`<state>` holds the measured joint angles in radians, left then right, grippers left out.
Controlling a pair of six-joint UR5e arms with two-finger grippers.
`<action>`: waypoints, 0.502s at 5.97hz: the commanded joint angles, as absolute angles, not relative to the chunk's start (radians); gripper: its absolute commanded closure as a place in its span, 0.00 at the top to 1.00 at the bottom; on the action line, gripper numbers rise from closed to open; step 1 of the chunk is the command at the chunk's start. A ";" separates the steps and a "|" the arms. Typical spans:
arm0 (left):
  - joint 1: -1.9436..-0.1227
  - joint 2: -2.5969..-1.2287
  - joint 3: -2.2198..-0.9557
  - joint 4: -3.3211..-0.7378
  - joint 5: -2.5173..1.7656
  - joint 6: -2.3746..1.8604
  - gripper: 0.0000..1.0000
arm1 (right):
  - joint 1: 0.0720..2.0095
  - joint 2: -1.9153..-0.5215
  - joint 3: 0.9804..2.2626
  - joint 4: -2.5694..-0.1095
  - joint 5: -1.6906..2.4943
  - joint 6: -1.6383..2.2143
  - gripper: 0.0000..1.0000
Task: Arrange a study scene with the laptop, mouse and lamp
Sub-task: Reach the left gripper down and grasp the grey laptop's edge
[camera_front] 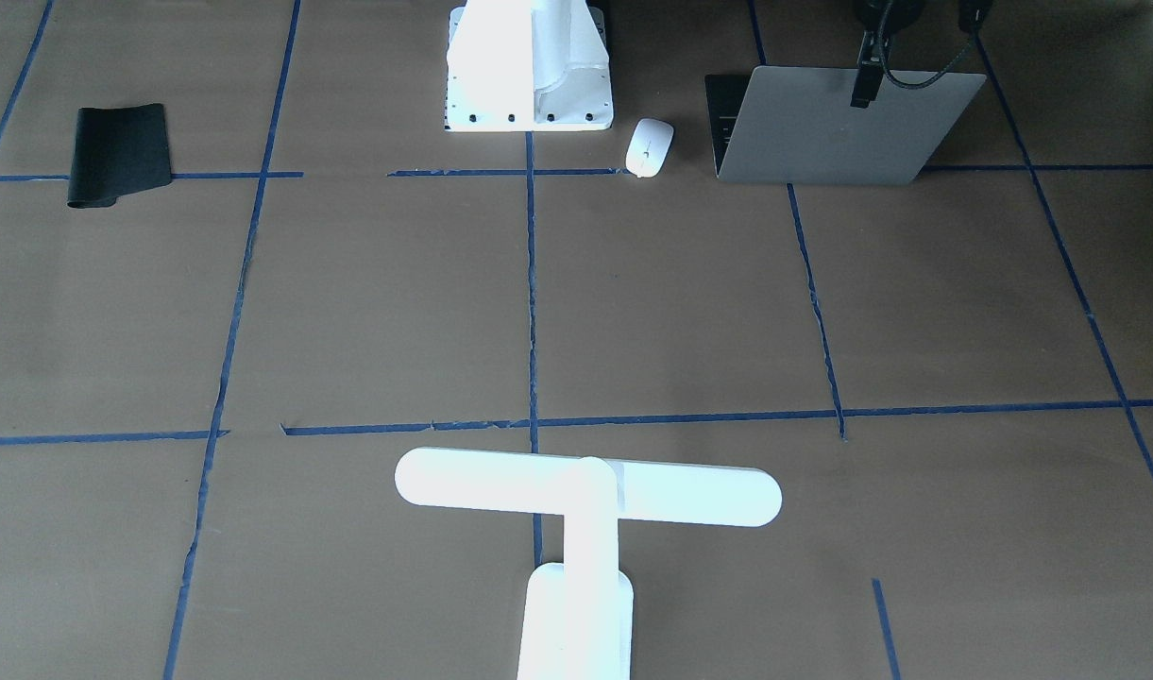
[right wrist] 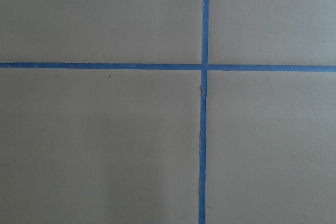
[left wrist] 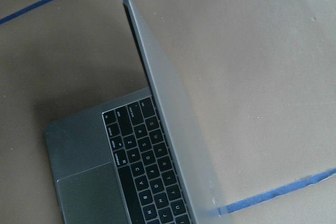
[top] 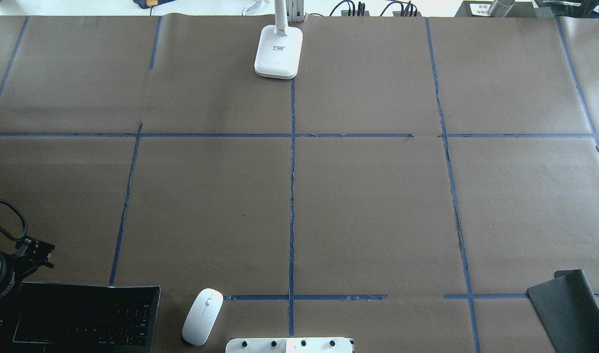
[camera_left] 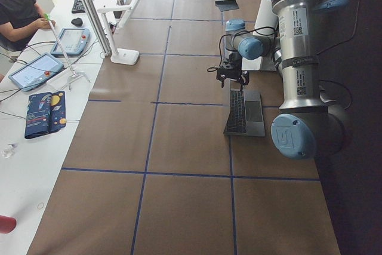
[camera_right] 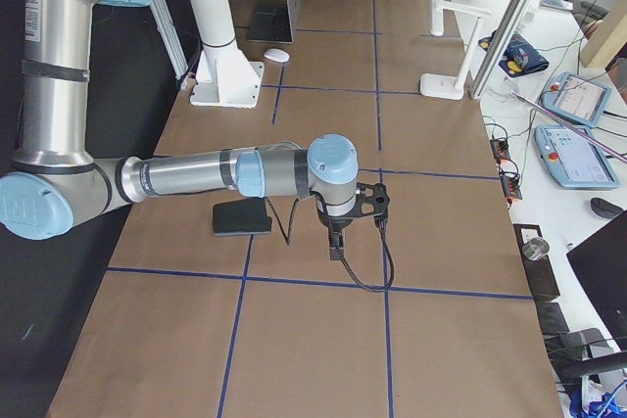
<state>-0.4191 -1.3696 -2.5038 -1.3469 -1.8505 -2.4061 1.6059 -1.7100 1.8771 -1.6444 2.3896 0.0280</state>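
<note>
I see the laptop [camera_front: 836, 127] open on the desk [camera_front: 689, 302], with the mouse [camera_front: 650, 147] just beside it and the lamp [camera_front: 585, 491] well apart. The left tool [camera_left: 233, 82] hangs over its lid and the right tool [camera_right: 337, 250] is far from it. Both tools are open and empty.

A robotics lab: a paper-covered table [top: 377, 206] gridded with blue tape [top: 292, 196], control tablets [camera_left: 70, 41] on a side bench [camera_left: 24, 171], an operator [camera_left: 15, 4].

Silver laptop [camera_front: 840, 127] open, lid raised; white mouse [camera_front: 650, 146] just beside; T-shaped lamp [camera_front: 585, 491] upright, opposite table edge.
</note>
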 commanded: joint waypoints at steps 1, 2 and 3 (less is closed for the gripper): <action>-0.423 -1.387 -2.491 -1.347 -1.848 -2.407 0.93 | 1.611 -1.712 1.878 -1.644 2.390 0.028 1.00; -0.423 -1.384 -2.491 -1.345 -1.848 -2.408 0.66 | 1.612 -1.712 1.878 -1.644 2.390 0.028 1.00; -0.423 -1.382 -2.491 -1.339 -1.848 -2.407 0.37 | 1.614 -1.712 1.878 -1.644 2.390 0.028 1.00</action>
<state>-0.4230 -1.3835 -2.4915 -1.3437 -1.8485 -2.4075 1.6121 -1.7118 1.8776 -1.6444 2.3899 0.0276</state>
